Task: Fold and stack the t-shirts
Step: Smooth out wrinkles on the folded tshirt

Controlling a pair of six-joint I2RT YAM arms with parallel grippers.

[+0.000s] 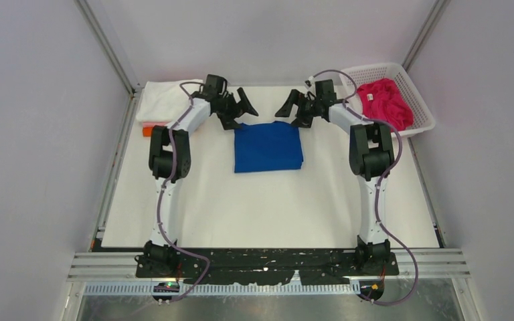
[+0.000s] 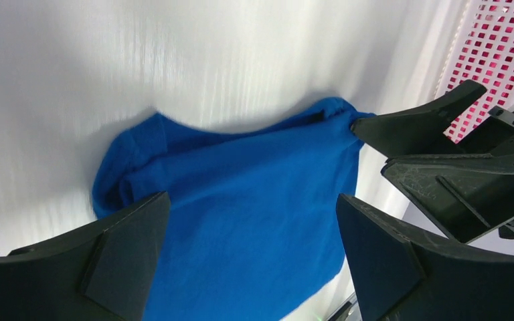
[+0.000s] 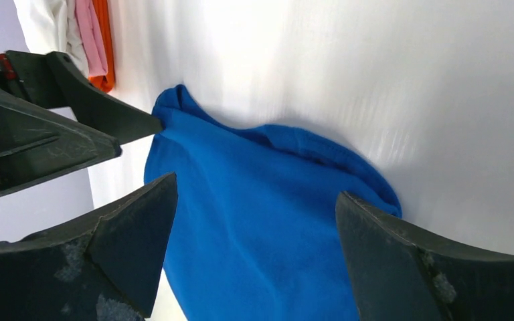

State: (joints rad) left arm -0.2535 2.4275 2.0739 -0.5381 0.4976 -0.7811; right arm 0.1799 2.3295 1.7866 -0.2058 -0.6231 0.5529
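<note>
A royal blue t-shirt (image 1: 268, 146) lies folded into a rectangle mid-table; it also shows in the left wrist view (image 2: 241, 214) and the right wrist view (image 3: 268, 214). My left gripper (image 1: 246, 107) is open and empty just beyond its far left corner. My right gripper (image 1: 286, 108) is open and empty just beyond its far right corner. A magenta t-shirt (image 1: 388, 101) lies bunched in the white lattice basket (image 1: 420, 114). A folded white t-shirt (image 1: 162, 100) tops a stack at the far left, with pale pink (image 3: 88, 33) and orange (image 3: 104, 47) tees under it.
The table is covered in white cloth (image 1: 268, 200). The basket stands at the far right corner by the wall. Grey walls close in both sides. A black base rail (image 1: 268, 262) runs along the near edge.
</note>
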